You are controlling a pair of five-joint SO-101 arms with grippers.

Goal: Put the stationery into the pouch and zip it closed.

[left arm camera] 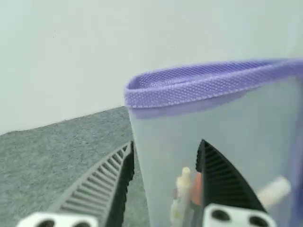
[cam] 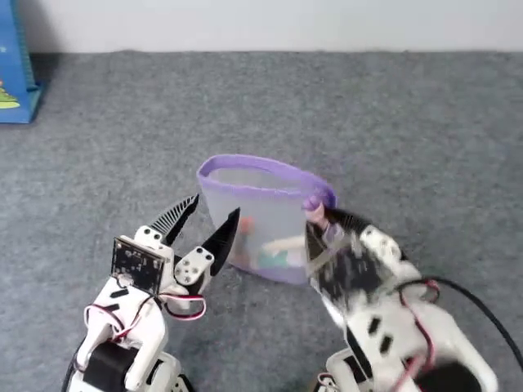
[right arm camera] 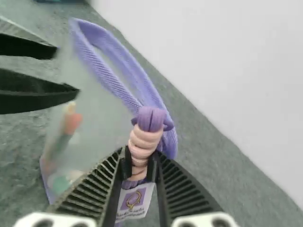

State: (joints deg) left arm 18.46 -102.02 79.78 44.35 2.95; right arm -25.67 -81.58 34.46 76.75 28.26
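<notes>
The translucent pouch (cam: 265, 216) with a purple zipper rim (cam: 261, 173) stands upright in the middle of the grey table, its mouth open. Stationery (cam: 274, 249) shows through its wall, also in the left wrist view as stationery (left arm camera: 182, 189) and in the right wrist view as stationery (right arm camera: 66, 125). My left gripper (cam: 216, 206) is open and straddles the pouch's left end, one finger in front of the wall (left arm camera: 220, 179). My right gripper (right arm camera: 140, 158) is shut on the pink and purple zipper pull (right arm camera: 144, 130) at the pouch's right end (cam: 315, 206).
A blue box (cam: 15, 73) stands at the far left edge against the white wall. Grey carpet-like tabletop (cam: 409, 131) lies open behind and to both sides of the pouch. Red and black cables (cam: 458, 298) trail from the right arm.
</notes>
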